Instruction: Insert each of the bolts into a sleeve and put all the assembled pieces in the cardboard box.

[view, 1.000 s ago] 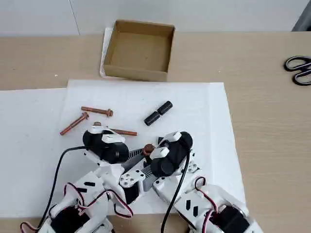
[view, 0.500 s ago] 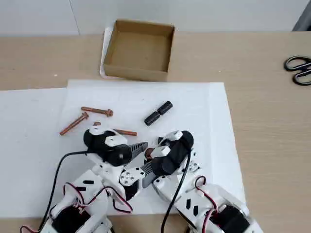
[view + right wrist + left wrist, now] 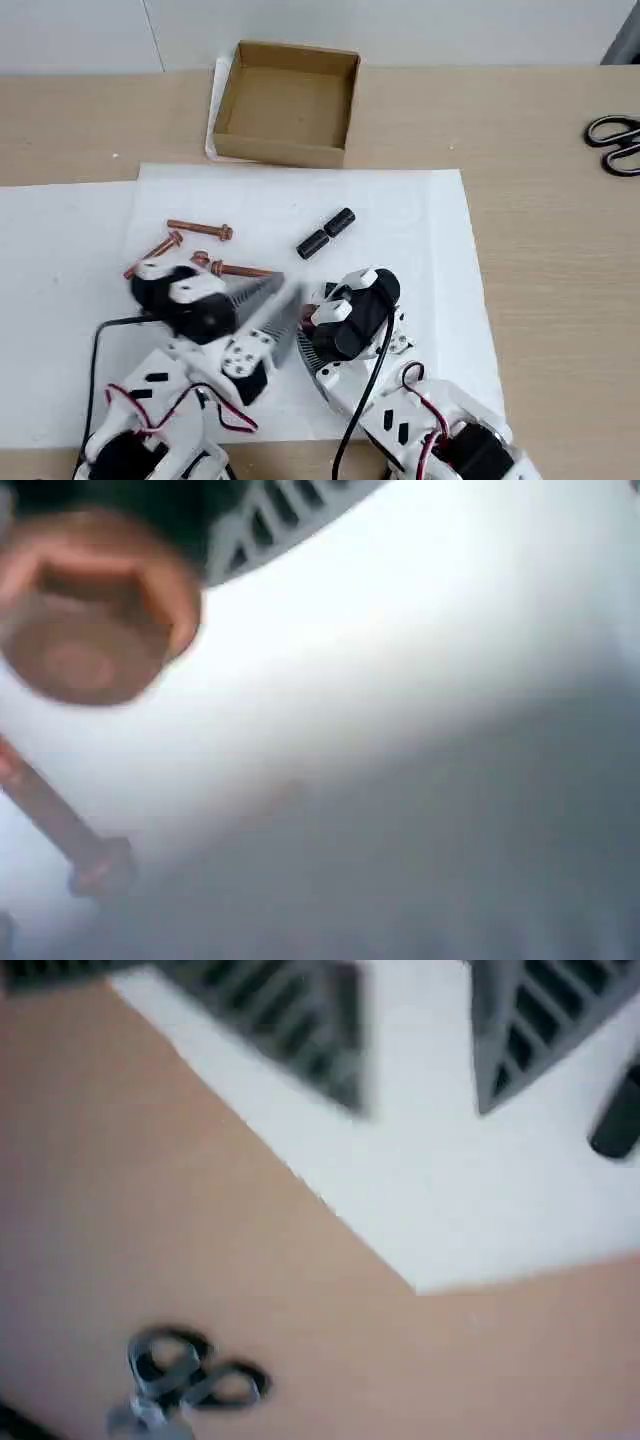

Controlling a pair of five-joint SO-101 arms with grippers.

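Withdrawal by the left tool [image 3: 288,290]: it has swung clear of the right tool [image 3: 312,318], jaws wide and empty. Right tool grips the bolt [image 3: 90,630], seemingly sleeved; next comes the cardboard box [image 3: 280,150], well apart.

Wooden table [image 3: 520,130] — on it a white sheet [image 3: 400,240], the cardboard box [image 3: 280,150] and, well apart, scissors [image 3: 618,147].

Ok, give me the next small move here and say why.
Probably send the right gripper over to the cardboard box. The right gripper grips a bolt, seemingly in its sleeve already.
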